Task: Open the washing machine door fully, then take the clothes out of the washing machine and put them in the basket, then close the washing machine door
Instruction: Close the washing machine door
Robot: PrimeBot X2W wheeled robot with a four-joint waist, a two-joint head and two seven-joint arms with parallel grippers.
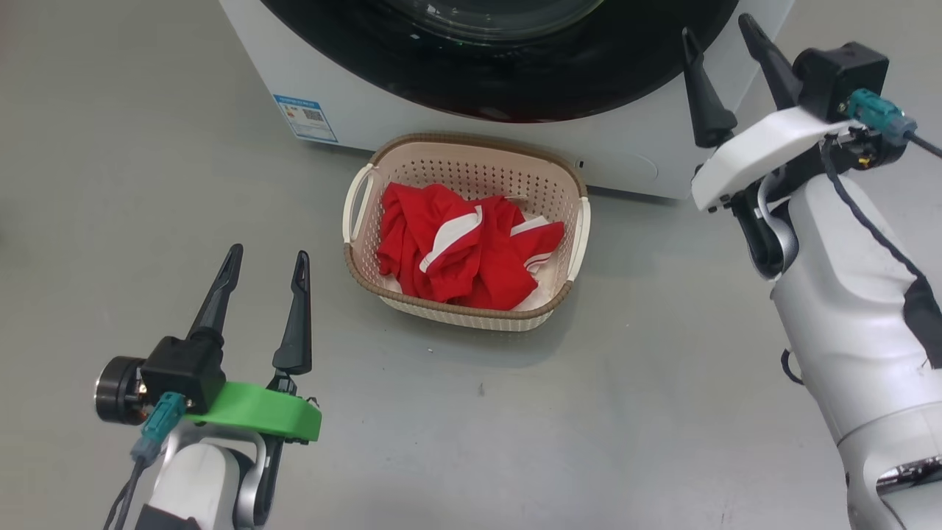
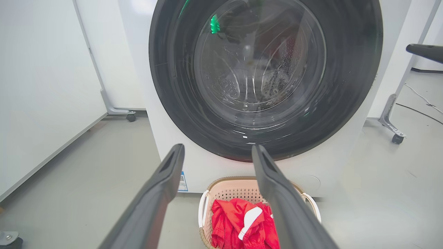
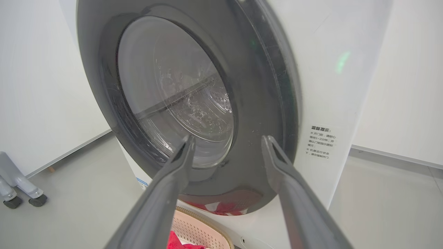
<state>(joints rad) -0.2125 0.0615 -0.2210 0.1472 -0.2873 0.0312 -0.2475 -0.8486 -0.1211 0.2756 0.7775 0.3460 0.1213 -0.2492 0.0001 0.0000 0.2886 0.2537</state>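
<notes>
The washing machine (image 1: 383, 110) fills the top of the head view, and its black-rimmed door (image 1: 515, 88) lies flat against its front. On the floor right in front stands the basket (image 1: 471, 141), with the red, white-striped clothes (image 1: 464, 250) heaped inside. My left gripper (image 1: 268, 252) hovers open and empty to the left of the basket, nearer me. My right gripper (image 1: 717, 26) is raised at the door's lower right edge, open and holding nothing. The left wrist view faces the door (image 2: 173, 86) over the basket (image 2: 225, 193) and clothes (image 2: 242, 224). The right wrist view looks along the door (image 3: 263, 103).
White partition panels on castor feet (image 2: 130, 117) stand to either side of the machine, with another foot (image 2: 397, 138) and a floor cable (image 2: 422, 100) on the right. A blue label (image 1: 305, 118) marks the machine's lower left corner. Grey floor lies open around the basket.
</notes>
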